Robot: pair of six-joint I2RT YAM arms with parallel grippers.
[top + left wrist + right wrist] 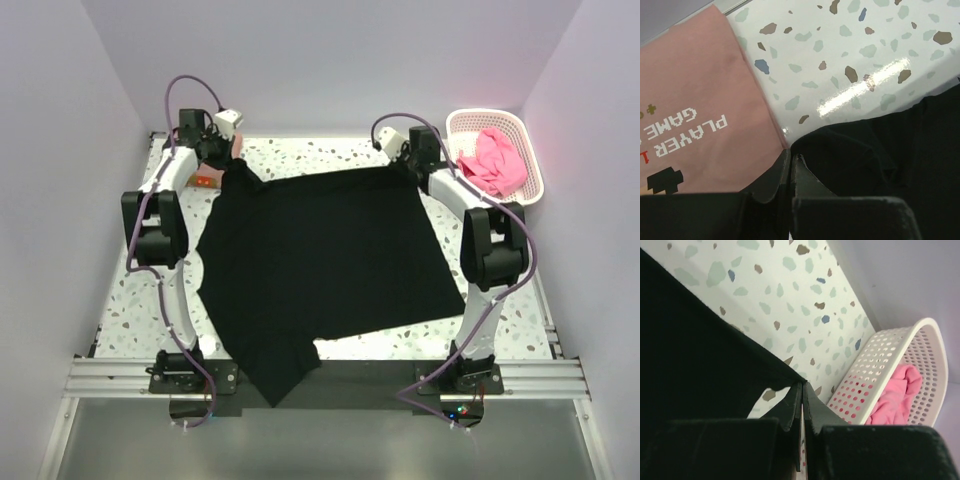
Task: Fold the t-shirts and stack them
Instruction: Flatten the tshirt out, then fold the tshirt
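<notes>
Folding barely begun: left end effector [234, 165] and right end effector [404, 169] clench spread black t-shirt's [320, 260] top corners; pink t-shirt [495, 160] waits in upper-right basket [532, 186].

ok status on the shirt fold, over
left gripper, right gripper shut on far corners of black t-shirt. shirt spread, near part over table edge. salmon t-shirt beside left gripper, pink t-shirt in basket.

The closed right gripper [801, 385] pinches the black t-shirt [695, 350] at its corner, near a basket [875, 365] holding a pink t-shirt [896, 399].
</notes>
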